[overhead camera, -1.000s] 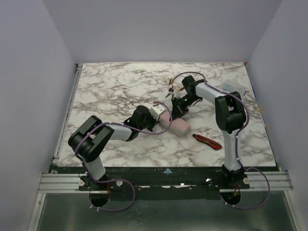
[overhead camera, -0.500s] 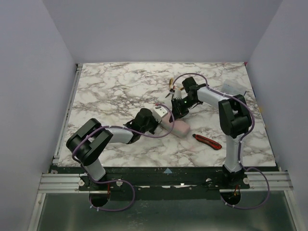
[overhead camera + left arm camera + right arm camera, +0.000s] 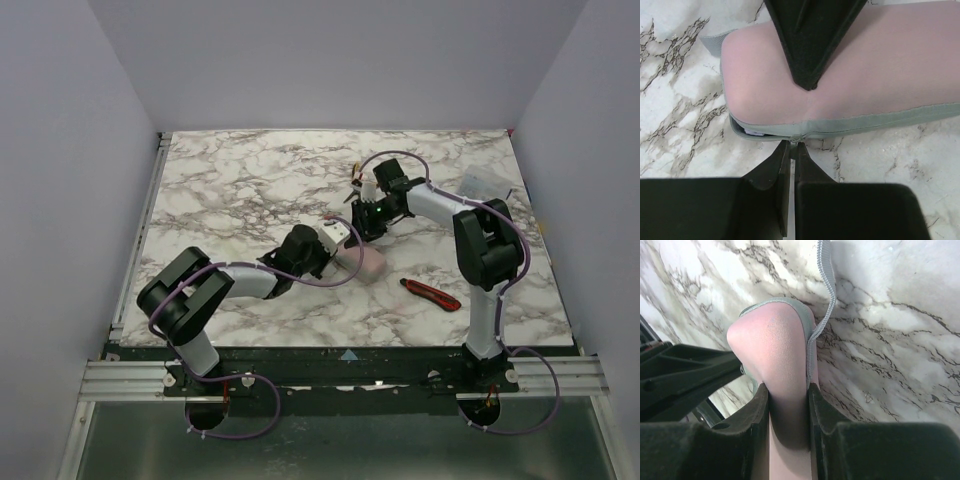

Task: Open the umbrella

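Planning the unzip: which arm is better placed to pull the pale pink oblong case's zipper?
Left, likely: the left gripper is pinched shut at the grey zipper seam; the right gripper straddles the pink case.

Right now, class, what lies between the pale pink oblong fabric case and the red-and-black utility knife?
Only bare marbled tabletop; the top external view shows the pink case and the knife lying apart.

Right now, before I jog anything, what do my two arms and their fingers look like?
Both the left arm and right arm have bulky black joints joined by pale grey links. A thin purple cable runs along each and loops at the base. A small green light glows near the right wrist. The fingers are matte black, flat-sided wedges.
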